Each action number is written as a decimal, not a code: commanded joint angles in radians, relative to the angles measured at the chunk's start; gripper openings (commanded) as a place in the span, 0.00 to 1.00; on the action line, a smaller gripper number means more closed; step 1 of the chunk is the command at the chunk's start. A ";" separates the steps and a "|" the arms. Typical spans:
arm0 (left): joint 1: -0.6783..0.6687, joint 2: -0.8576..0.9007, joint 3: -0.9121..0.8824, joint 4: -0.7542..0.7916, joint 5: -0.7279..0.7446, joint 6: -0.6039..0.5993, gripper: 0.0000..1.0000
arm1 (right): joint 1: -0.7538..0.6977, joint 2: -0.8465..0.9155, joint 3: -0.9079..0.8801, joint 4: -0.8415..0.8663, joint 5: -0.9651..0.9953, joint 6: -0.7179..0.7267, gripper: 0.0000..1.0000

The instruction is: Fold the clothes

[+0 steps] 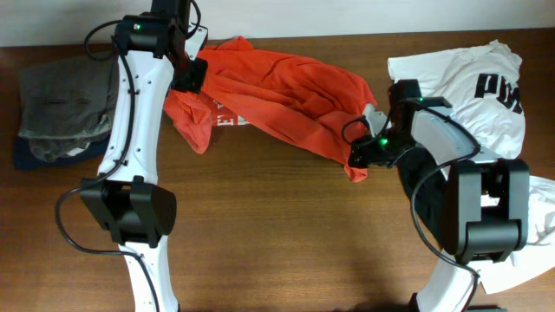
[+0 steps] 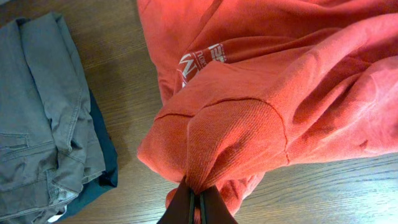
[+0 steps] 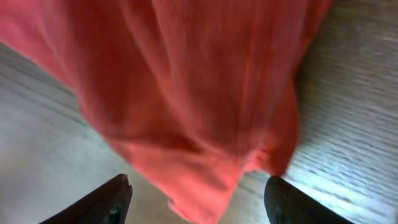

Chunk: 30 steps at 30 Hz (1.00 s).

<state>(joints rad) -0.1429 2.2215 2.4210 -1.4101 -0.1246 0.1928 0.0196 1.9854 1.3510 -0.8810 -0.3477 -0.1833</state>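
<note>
While the orange sweatshirt (image 1: 277, 91) lies bunched on the table (image 1: 286, 243), the left gripper (image 2: 198, 208) pinches its left edge, jaws pressed together. The right gripper (image 3: 199, 182) straddles its right edge, spread; open tabletop lies on the sweatshirt's near side.

The wooden table (image 1: 286, 247) bears an orange sweatshirt (image 1: 277, 95), folded trousers (image 1: 65, 104) and a white shirt (image 1: 477, 87).

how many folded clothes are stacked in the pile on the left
2: gray trousers on top, and a dark blue garment beneath them with only its edge showing. More could be hidden underneath.
</note>
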 commanded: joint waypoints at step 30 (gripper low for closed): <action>0.014 -0.056 0.267 -0.012 -0.068 -0.013 0.01 | -0.129 -0.049 0.623 -0.368 0.144 -0.003 0.04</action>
<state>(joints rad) -0.1425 2.2211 2.5942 -1.4178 -0.1570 0.1898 -0.0925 1.9793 1.7988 -1.2011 -0.2245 -0.1795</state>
